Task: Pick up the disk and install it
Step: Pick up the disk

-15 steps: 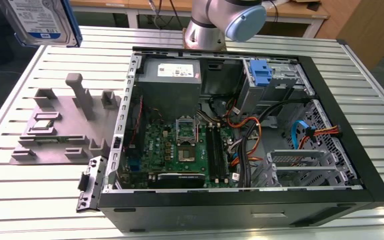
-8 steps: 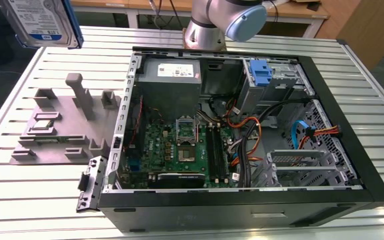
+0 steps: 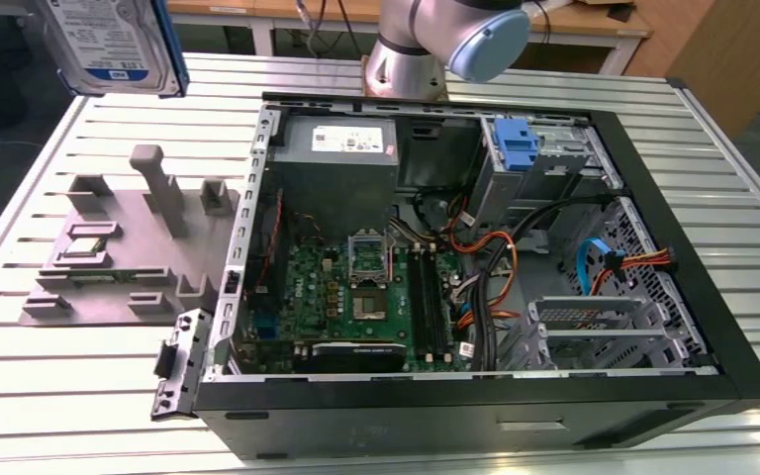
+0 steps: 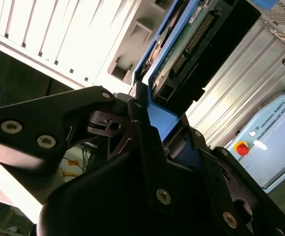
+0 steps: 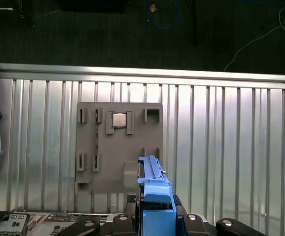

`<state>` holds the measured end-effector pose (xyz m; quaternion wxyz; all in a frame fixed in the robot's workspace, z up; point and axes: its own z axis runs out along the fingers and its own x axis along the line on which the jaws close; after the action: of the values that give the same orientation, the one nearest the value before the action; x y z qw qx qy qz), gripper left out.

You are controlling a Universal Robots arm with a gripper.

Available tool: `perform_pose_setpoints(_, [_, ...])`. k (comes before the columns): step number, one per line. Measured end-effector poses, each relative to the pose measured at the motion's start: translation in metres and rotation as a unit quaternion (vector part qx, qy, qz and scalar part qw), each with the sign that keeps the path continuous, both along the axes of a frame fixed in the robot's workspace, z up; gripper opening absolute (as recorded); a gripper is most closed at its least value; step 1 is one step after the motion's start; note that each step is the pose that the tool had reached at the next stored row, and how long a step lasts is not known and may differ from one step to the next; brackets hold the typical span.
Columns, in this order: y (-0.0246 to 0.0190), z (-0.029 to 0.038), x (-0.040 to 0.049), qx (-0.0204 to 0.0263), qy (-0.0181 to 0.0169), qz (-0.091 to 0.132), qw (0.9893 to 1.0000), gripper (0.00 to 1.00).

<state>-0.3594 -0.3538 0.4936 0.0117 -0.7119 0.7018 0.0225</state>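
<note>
Disk (image 3: 106, 45) location: aloft at the exterior view's left, well above the table and outside the case, with its labelled face turned to that camera. Judge it picked up and not yet installed.

Check the scene in this order:

1. The slatted metal table (image 3: 76, 396) carries everything else.
2. The open computer case (image 3: 736, 327) lies on its side toward the exterior view's right. Its interior faces up, which appears to give you access from above.
3. The grey fixture plate (image 5: 120, 147) lies left of the case. In the first wrist view it sits below the held Disk, well apart from it. Its moulded slots likely keep parts at known positions.
4. The blue bracket (image 3: 517, 148) stands at the far side inside the case, right of its middle, on the metal drive cage.
5. The gripper (image 4: 162, 132) is clamped on the blue side rail. Its fingers (image 4: 141, 125) press the narrow edges, which probably leaves both broad faces free.
</note>
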Motion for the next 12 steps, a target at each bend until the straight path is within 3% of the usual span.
perform_pose_setpoints(4, [0.0000,0.0001,0.0086,0.0000,0.0001,0.000,1.0000,0.36])
perform_pose_setpoints(12, [0.0000,0.0000,0.0109,0.0000,0.0000,0.000,1.0000,0.36])
